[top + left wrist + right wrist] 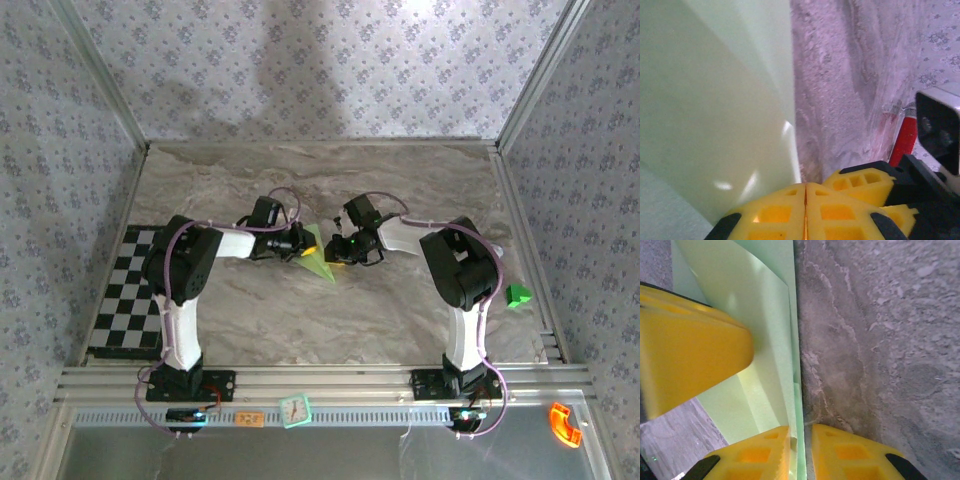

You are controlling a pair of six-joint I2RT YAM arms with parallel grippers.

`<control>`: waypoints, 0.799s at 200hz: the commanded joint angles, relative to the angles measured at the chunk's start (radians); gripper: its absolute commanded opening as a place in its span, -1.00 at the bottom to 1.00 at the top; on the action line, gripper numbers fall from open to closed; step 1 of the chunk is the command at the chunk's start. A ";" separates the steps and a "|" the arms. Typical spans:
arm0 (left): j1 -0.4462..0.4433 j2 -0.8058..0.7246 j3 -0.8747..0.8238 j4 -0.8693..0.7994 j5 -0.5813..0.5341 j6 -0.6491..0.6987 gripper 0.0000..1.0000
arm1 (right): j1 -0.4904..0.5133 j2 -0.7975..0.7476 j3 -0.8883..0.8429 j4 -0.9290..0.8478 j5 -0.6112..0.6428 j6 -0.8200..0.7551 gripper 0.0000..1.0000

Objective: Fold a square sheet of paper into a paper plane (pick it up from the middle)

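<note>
Left wrist view: left gripper (805, 194) at bottom centre, yellow fingers (770, 212) pressed flat together with only a seam between them. The edge of the square sheet of paper (715, 100) runs straight down into that seam, so I judge it clamped on the sheet. Paper fills the left half of that frame, pale green, layered, one fold line slanting across it. Right wrist view: right gripper (801, 442) at bottom centre, jaws narrow with a slim slot, and the paper's edge stands in the slot; the pads don't look pressed onto it yet. Marbled table (880, 340) takes the right half there. Top view: the two grippers meet nose to nose at frame centre, with the sheet between and just below them. It is a creased triangle with its tip toward the lower edge of the frame; flat or lifted, cannot tell. Farther out, a small bright green block (517, 296) sits at the right edge of the table, well apart, and a checkerboard mat (125, 290) lies at the left. Step, as I read it: mid-fold, layers already folded into a narrow dart outline. Next move calls for the right jaws to close on the edge without shifting the layers, then for turning one flap over squarely. The paper is thin and likely to slip or buckle if pulled unevenly.
</note>
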 commanded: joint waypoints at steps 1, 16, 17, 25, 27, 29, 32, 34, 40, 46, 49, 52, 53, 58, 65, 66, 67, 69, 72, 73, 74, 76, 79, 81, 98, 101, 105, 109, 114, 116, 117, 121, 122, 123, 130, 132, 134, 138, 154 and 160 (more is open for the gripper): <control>0.004 -0.057 0.025 -0.027 -0.006 0.012 -0.79 | 0.030 0.033 -0.039 -0.066 0.050 -0.001 -0.56; 0.004 -0.064 0.022 -0.034 -0.018 0.012 -0.79 | 0.035 0.033 -0.043 -0.068 0.057 -0.004 -0.57; 0.004 -0.064 0.022 -0.035 -0.017 0.012 -0.79 | 0.035 0.033 -0.043 -0.068 0.057 -0.004 -0.57; 0.004 -0.067 0.019 -0.036 -0.021 0.013 -0.79 | 0.035 0.033 -0.044 -0.067 0.058 -0.005 -0.57; 0.005 -0.067 0.019 -0.038 -0.023 0.013 -0.79 | 0.035 0.032 -0.044 -0.066 0.058 -0.006 -0.57; 0.005 -0.067 0.018 -0.038 -0.023 0.013 -0.79 | 0.036 0.033 -0.044 -0.066 0.059 -0.006 -0.57; 0.005 -0.068 0.018 -0.039 -0.023 0.014 -0.79 | 0.037 0.033 -0.044 -0.066 0.059 -0.005 -0.57; 0.006 -0.069 0.017 -0.040 -0.023 0.013 -0.79 | 0.037 0.033 -0.044 -0.065 0.060 -0.005 -0.57; 0.006 -0.069 0.016 -0.039 -0.022 0.014 -0.79 | 0.037 0.033 -0.046 -0.067 0.060 -0.006 -0.57; 0.004 -0.069 0.015 -0.040 -0.020 0.014 -0.79 | 0.038 0.034 -0.046 -0.065 0.061 -0.006 -0.57; 0.005 -0.069 0.015 -0.041 -0.019 0.014 -0.79 | 0.039 0.034 -0.046 -0.066 0.062 -0.006 -0.57; 0.005 -0.069 0.014 -0.043 -0.018 0.015 -0.79 | 0.041 0.034 -0.046 -0.065 0.063 -0.006 -0.57; 0.004 -0.069 0.014 -0.044 -0.018 0.015 -0.79 | 0.040 0.034 -0.046 -0.064 0.063 -0.006 -0.57; 0.005 -0.067 0.013 -0.046 -0.018 0.016 -0.80 | 0.041 0.035 -0.046 -0.064 0.063 -0.006 -0.57; 0.003 -0.067 0.014 -0.050 -0.018 0.017 -0.80 | 0.042 0.036 -0.046 -0.065 0.064 -0.006 -0.58; 0.004 -0.067 0.013 -0.049 -0.018 0.017 -0.80 | 0.042 0.036 -0.045 -0.064 0.065 -0.006 -0.58; 0.004 -0.066 0.012 -0.050 -0.018 0.017 -0.80 | 0.042 0.036 -0.046 -0.065 0.065 -0.006 -0.58; 0.003 -0.067 0.011 -0.049 -0.018 0.018 -0.80 | 0.042 0.036 -0.047 -0.065 0.066 -0.006 -0.58; 0.004 -0.066 0.011 -0.050 -0.016 0.019 -0.80 | 0.043 0.037 -0.046 -0.065 0.066 -0.006 -0.58; 0.004 -0.066 0.010 -0.050 -0.017 0.019 -0.80 | 0.043 0.037 -0.046 -0.065 0.066 -0.006 -0.59; 0.004 -0.065 0.010 -0.051 -0.017 0.019 -0.80 | 0.044 0.037 -0.046 -0.065 0.066 -0.006 -0.59; 0.003 -0.064 0.010 -0.051 -0.016 0.019 -0.81 | 0.044 0.037 -0.046 -0.065 0.066 -0.006 -0.58; 0.003 -0.063 0.010 -0.052 -0.017 0.019 -0.81 | 0.043 0.037 -0.046 -0.065 0.067 -0.006 -0.59; 0.004 -0.063 0.010 -0.053 -0.015 0.020 -0.80 | 0.043 0.038 -0.046 -0.064 0.068 -0.006 -0.60; 0.000 -0.051 0.017 -0.058 -0.008 0.021 -0.81 | 0.045 0.042 -0.044 -0.065 0.069 -0.007 -0.60; 0.000 -0.049 0.019 -0.059 -0.008 0.023 -0.81 | 0.046 0.043 -0.044 -0.065 0.069 -0.007 -0.60; -0.001 -0.046 0.022 -0.062 -0.007 0.023 -0.81 | 0.047 0.045 -0.042 -0.067 0.067 -0.009 -0.60; -0.002 -0.042 0.024 -0.064 -0.006 0.024 -0.81 | 0.047 0.046 -0.042 -0.068 0.067 -0.009 -0.60; -0.003 -0.039 0.029 -0.069 -0.005 0.025 -0.81 | 0.048 0.047 -0.040 -0.070 0.067 -0.010 -0.60; -0.005 -0.037 0.030 -0.071 -0.005 0.026 -0.81 | 0.048 0.048 -0.040 -0.071 0.067 -0.010 -0.60; -0.005 -0.037 0.031 -0.071 -0.005 0.026 -0.81 | 0.048 0.048 -0.040 -0.070 0.067 -0.010 -0.60; -0.008 -0.033 0.034 -0.075 -0.004 0.028 -0.81 | 0.048 0.048 -0.040 -0.071 0.067 -0.012 -0.60; -0.008 -0.033 0.035 -0.076 -0.004 0.028 -0.81 | 0.049 0.048 -0.040 -0.072 0.067 -0.012 -0.60; -0.008 -0.032 0.036 -0.079 -0.005 0.029 -0.81 | 0.050 0.048 -0.040 -0.072 0.068 -0.012 -0.60; -0.010 -0.028 0.042 -0.085 -0.004 0.031 -0.81 | 0.049 0.050 -0.040 -0.073 0.067 -0.013 -0.60; -0.011 -0.027 0.043 -0.087 -0.004 0.031 -0.81 | 0.051 0.050 -0.040 -0.074 0.067 -0.013 -0.60; -0.012 -0.026 0.045 -0.089 -0.004 0.032 -0.81 | 0.051 0.050 -0.038 -0.073 0.067 -0.013 -0.60; -0.013 -0.024 0.046 -0.090 -0.005 0.032 -0.81 | 0.051 0.050 -0.038 -0.074 0.067 -0.013 -0.60; -0.017 -0.017 0.054 -0.101 -0.003 0.036 -0.81 | 0.053 0.051 -0.037 -0.077 0.067 -0.015 -0.60; -0.019 -0.014 0.056 -0.105 -0.005 0.038 -0.81 | 0.054 0.053 -0.037 -0.076 0.069 -0.015 -0.60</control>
